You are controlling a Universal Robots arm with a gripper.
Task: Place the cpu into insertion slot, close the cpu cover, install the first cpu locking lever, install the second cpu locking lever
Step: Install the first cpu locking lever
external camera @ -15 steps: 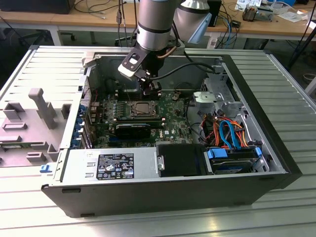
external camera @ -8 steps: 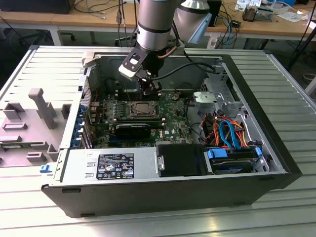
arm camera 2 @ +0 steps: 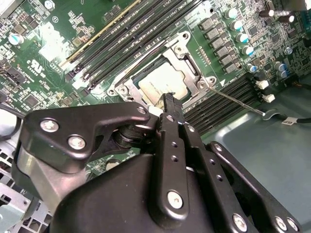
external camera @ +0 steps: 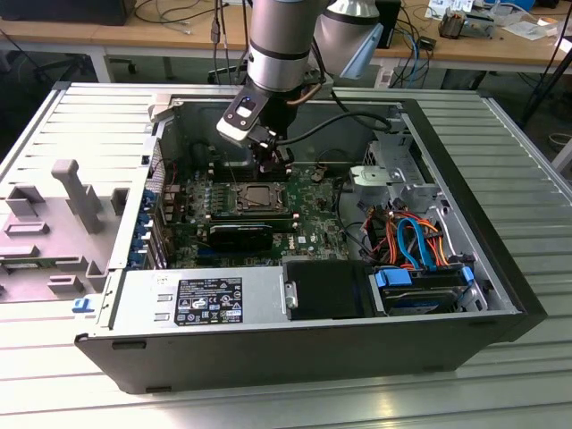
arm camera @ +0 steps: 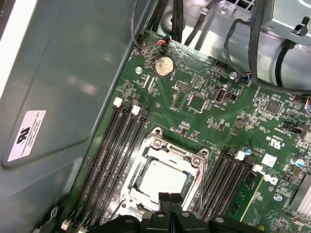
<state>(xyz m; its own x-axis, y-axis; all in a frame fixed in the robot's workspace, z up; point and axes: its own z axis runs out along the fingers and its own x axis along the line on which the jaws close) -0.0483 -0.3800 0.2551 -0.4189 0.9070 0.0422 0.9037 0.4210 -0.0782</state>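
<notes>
Your gripper (arm camera: 169, 196) hangs low inside the open computer case (external camera: 295, 357) on the bench (external camera: 500, 393), right over the far edge of the insertion slot (external camera: 259, 198) on the green circuit board (arm camera: 204, 102). In the first wrist view the fingers (arm camera: 164, 200) are pressed together with only a thin seam between the tips, and they carry nothing. The cpu (arm camera: 163, 178) is no longer yours to place: it lies flat in the insertion slot, its dull silver top showing through the square window in both wrist views. The cpu cover (arm camera: 187, 156) looks to be down over it, the metal frame lying around the chip on all the sides you can see, so I would count the first two steps as done. The levers are another matter. In the second wrist view a thin locking lever (arm camera 2: 236, 101) runs from the corner of the socket out across the memory slots (arm camera 2: 228, 104) beside it, which reads to me as not latched. A second thin rod runs along the side of the frame in the first wrist view, and whether it is hooked under its catch cannot be made out. The tip of the gripper (arm camera 2: 170, 99) stands just at the cover's rim, and you cannot tell from these views whether it touches the metal or hovers just above it. By my judgement you are about halfway, with the lever work left.
</notes>
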